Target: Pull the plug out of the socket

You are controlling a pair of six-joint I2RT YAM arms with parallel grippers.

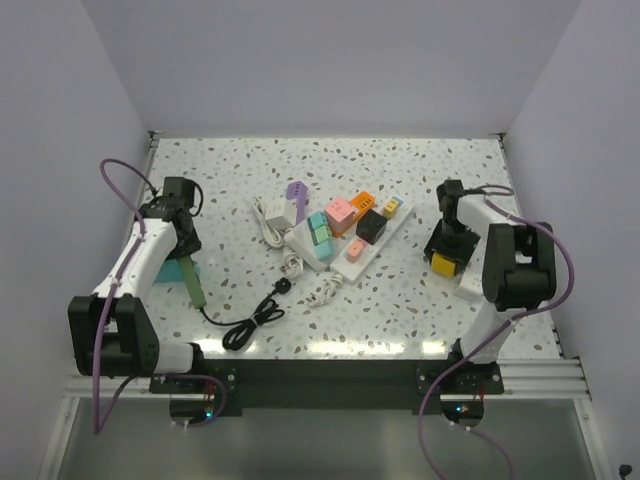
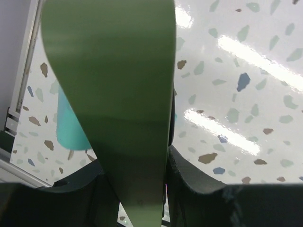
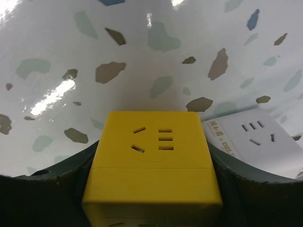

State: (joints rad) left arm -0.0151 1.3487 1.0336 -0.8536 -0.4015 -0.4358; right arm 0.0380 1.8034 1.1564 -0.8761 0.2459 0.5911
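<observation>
The right jaws, at 3 o'clock on the tabletop, are clamped on a yellow cube, one finger against each flank; the face towards the wrist camera shows socket slots. A white socket lies just beside the cube, at its 3 o'clock in the wrist view; I cannot tell whether the two touch.

The left jaws, at 9 o'clock, grip a green strip by its sides; in the top view the strip runs out from them towards 6 o'clock. A teal block sits just beside it on the 9 o'clock side. A black cable leaves the strip's near end and coils near 7 o'clock; it ends in a black plug lying on the tabletop, apart from every socket.

At the centre lie white, purple and orange strips carrying cubes: white, teal, pink and black; a white cord curls at their 7 o'clock.
</observation>
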